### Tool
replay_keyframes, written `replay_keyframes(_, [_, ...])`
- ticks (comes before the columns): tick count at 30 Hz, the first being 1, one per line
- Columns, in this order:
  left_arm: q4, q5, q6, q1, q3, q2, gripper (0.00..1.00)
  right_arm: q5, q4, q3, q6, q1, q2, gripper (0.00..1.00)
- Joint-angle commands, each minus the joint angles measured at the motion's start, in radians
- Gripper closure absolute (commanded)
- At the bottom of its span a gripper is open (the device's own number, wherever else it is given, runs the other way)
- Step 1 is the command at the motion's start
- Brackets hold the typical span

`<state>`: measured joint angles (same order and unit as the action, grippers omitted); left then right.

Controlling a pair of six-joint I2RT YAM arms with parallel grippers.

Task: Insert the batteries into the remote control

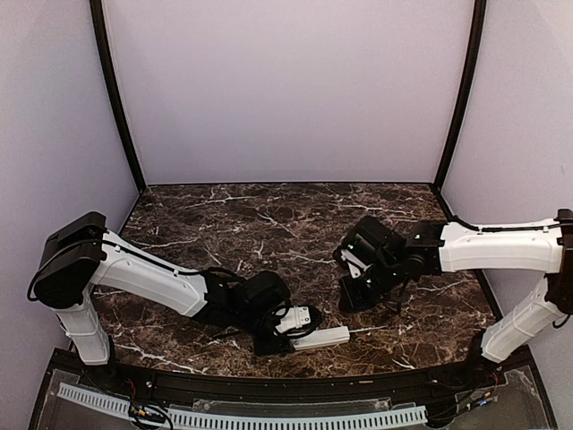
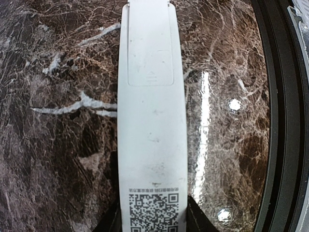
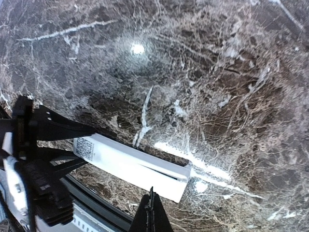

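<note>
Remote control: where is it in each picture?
Top external: remote control low in the middle, lying sideways.
Left wrist: fills the middle, top to bottom.
Right wrist: lower middle, slanted.
Shared landmark: the left gripper holding one end in all three.

The back of the slim white plastic remote control (image 2: 152, 125) carries a black QR code (image 2: 153, 212) at its 6 o'clock end, with a line of print (image 2: 153, 192) above it too small to read; toward 12 o'clock, the battery cover (image 2: 150, 48) bears a small raised arrow (image 2: 152, 76)
</note>
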<state>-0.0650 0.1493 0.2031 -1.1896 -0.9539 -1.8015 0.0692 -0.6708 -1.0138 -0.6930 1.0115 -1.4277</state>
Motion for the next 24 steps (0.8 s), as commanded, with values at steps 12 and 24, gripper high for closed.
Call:
replay_keyframes(12, [-0.070, 0.006, 0.009, -0.010, 0.019, 0.011, 0.77, 0.069, 0.131, 0.163, -0.037, -0.002, -0.125, 1.00])
replay_keyframes(24, [-0.070, 0.009, 0.010, -0.010, 0.015, 0.017, 0.74, 0.067, 0.034, 0.035, 0.004, -0.006, -0.040, 0.99])
